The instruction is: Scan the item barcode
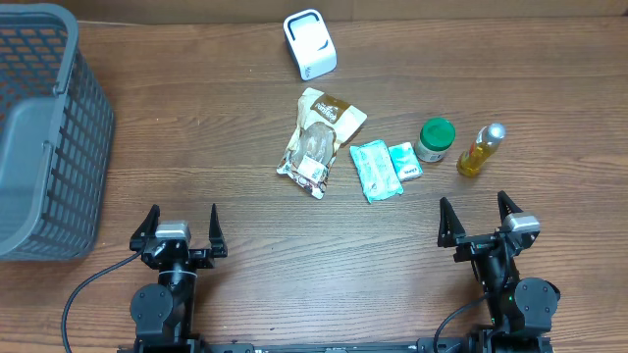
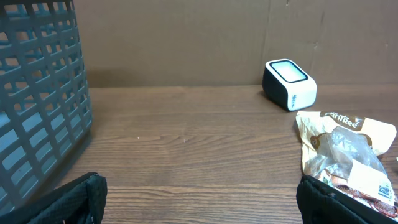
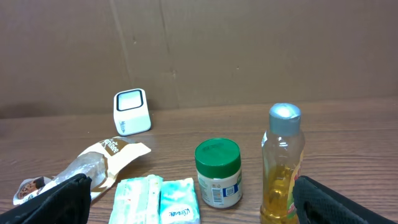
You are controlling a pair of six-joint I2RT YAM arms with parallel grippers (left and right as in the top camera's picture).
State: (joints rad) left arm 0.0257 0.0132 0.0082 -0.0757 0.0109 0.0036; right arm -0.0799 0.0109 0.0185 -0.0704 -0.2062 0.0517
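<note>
The white barcode scanner (image 1: 310, 43) stands at the back of the table, its window facing up. Items lie in a row in front of it: a brown and clear snack bag (image 1: 319, 142), two teal tissue packs (image 1: 376, 170), a green-lidded jar (image 1: 435, 140) and a yellow bottle (image 1: 481, 150). My left gripper (image 1: 183, 218) rests open near the front edge, left of the bag (image 2: 345, 152). My right gripper (image 1: 474, 208) is open in front of the jar (image 3: 218, 172) and bottle (image 3: 283, 165). Neither holds anything.
A grey plastic basket (image 1: 39, 127) fills the far left of the table and rises beside my left gripper (image 2: 202, 205). A cardboard wall closes off the back behind the scanner (image 2: 290, 83).
</note>
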